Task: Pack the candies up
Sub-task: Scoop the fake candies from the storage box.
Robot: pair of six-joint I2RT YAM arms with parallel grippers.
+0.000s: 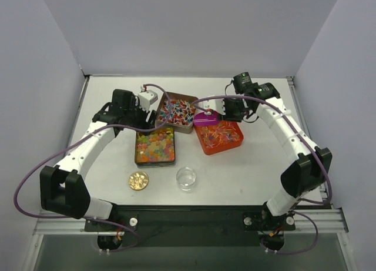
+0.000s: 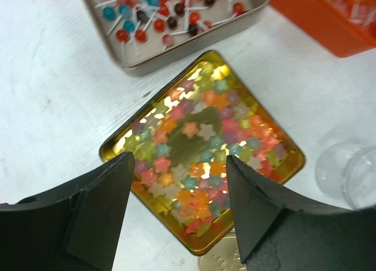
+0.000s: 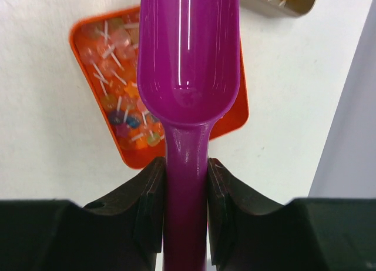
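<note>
The candies lie in three trays. Star-shaped pastel candies (image 2: pixel 194 136) fill a gold tray (image 1: pixel 155 147). Small sweets on white sticks sit in a grey-brown tin (image 1: pixel 176 112) and in an orange tray (image 1: pixel 220 137). My left gripper (image 2: pixel 179 159) is open and empty, hovering at the gold tray's far end; in the top view the left gripper (image 1: pixel 144 123) is at that tray's far end. My right gripper (image 3: pixel 187 165) is shut on the handle of a purple scoop (image 3: pixel 188 53). The scoop bowl is empty and held above the orange tray (image 3: pixel 88 42). In the top view the right gripper (image 1: pixel 228 109) is beside the scoop (image 1: pixel 207 118).
A clear round jar (image 1: pixel 187 178) stands open near the front middle, and its edge shows in the left wrist view (image 2: pixel 346 171). A round gold lid (image 1: pixel 138 180) lies left of it, in front of the gold tray. Grey walls enclose the table on three sides.
</note>
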